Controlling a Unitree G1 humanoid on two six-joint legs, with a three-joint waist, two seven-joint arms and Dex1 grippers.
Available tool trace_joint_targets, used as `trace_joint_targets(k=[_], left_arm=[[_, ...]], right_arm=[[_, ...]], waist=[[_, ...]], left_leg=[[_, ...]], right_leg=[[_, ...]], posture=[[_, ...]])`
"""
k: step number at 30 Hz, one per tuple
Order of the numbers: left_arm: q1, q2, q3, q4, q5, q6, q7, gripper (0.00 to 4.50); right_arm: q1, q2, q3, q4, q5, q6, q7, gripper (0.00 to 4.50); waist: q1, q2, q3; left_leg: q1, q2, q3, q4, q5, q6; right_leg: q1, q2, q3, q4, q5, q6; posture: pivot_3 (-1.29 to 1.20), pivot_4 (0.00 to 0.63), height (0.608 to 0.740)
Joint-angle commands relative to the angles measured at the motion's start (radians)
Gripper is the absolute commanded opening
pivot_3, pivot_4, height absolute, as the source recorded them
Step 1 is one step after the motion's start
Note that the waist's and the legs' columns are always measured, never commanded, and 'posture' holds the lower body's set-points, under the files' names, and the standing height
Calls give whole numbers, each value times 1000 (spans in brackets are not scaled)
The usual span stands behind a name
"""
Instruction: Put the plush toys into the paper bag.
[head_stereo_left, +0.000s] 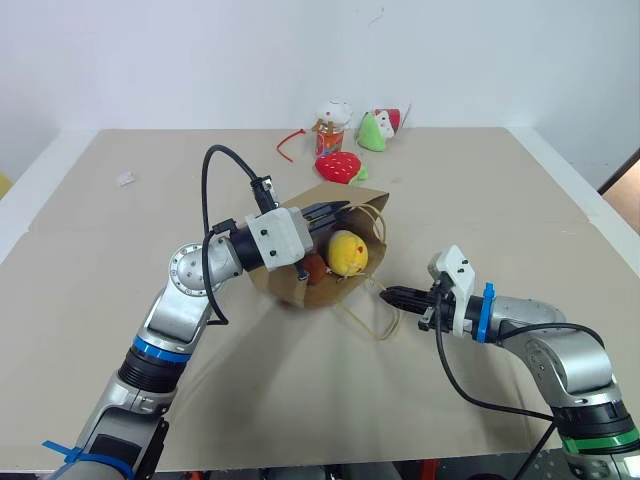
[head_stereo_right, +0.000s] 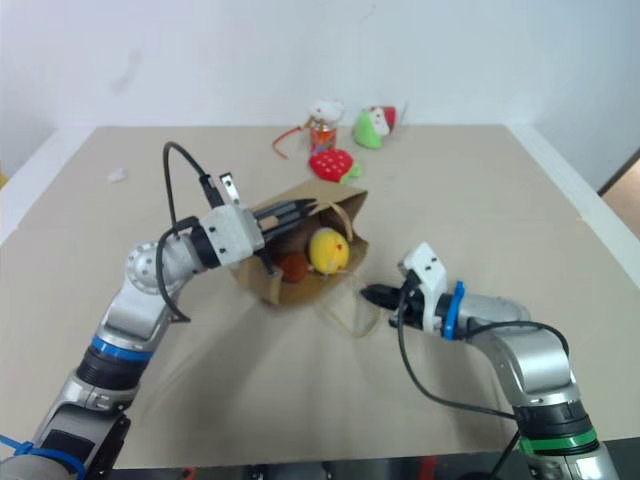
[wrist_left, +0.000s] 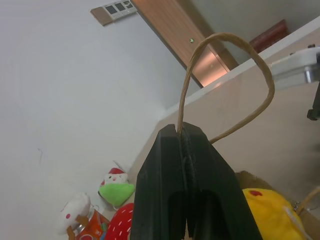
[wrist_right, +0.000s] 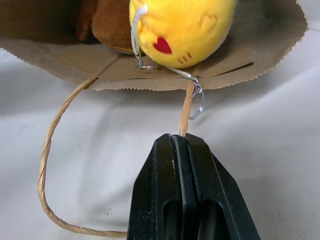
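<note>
One cord handle (wrist_right: 185, 111) of the bag (head_stereo_left: 330, 285) is being pinched between the closed fingers of the right gripper (head_stereo_left: 392, 296), with the rest of that loop lying on the table (head_stereo_left: 480, 180) beside it. Just ahead of this gripper, the bag is lying on its side with its mouth facing it, and the yellow toy (head_stereo_left: 347, 252) and brown toy (head_stereo_left: 312, 269) are sitting inside. The other handle (wrist_left: 227, 75) is being clamped by the left gripper (head_stereo_left: 335, 210) above the bag. Beyond the bag, other toys (head_stereo_left: 340, 166) are lying.
</note>
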Motion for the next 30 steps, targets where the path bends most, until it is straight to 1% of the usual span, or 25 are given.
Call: trace_joint_targets(k=[1,4,7,10,12,16,20,24,27,29,30], left_arm=[[-38,-6,15,-4,-7,-29,9,0],[-57,-13,27,4,-10,-28,21,0],[-91,-17,44,19,-6,-28,39,0],[-118,-25,59,40,-10,-12,59,0],[-129,-32,66,53,-10,-2,73,0],[-117,-48,66,78,3,14,105,0],[-92,-67,51,85,7,32,124,0],[-68,-77,40,92,8,50,125,0],[-50,-82,40,90,-5,77,118,0],[-35,-84,43,78,-50,118,90,0],[-27,-83,43,70,-73,140,73,275]], right_arm=[[-57,-50,-68,-46,32,9,15,88],[-136,-109,-127,-61,89,61,37,88],[-237,-204,-197,-58,138,116,61,88],[-308,-270,-246,-63,203,184,69,88],[-340,-304,-262,-68,234,223,71,88],[-379,-369,-246,-71,243,259,82,88],[-400,-374,-207,-64,235,254,92,88],[-415,-354,-158,-59,221,236,95,88],[-436,-315,-118,-39,208,224,77,88],[-451,-271,-102,-16,202,222,54,88],[-458,-249,-101,-5,200,217,45,358]], waist=[[0,0,0],[0,0,0],[0,1,1],[1,1,1],[1,1,1],[1,1,1],[0,1,1],[0,1,1],[0,1,1],[-1,1,1],[0,1,1]], left_leg=[[0,0,0,0,0,0],[0,0,0,1,0,0],[-1,0,1,0,0,0],[-1,-1,0,0,0,0],[-1,0,0,-1,0,0],[-1,0,-1,-1,-1,1],[-1,0,0,-1,-1,1],[-1,0,0,-1,-1,1],[-1,0,1,-1,-1,1],[-1,0,1,-1,-1,1],[-1,0,1,-1,-1,1]], right_leg=[[0,0,0,0,0,0],[0,0,0,0,0,1],[-1,0,1,0,1,1],[-1,0,1,0,0,0],[0,0,0,-1,0,-1],[0,-1,0,-1,-1,-1],[0,-1,0,-1,-1,0],[-1,-1,0,-1,-1,0],[-1,0,1,-1,-1,0],[-1,0,1,-1,-1,0],[-1,0,1,-1,-1,0]], posture=[[0,150,740],[0,150,740],[0,150,740],[0,150,740],[0,150,740],[0,150,740],[0,150,740],[0,150,740],[0,150,740],[0,150,740],[0,150,740]])
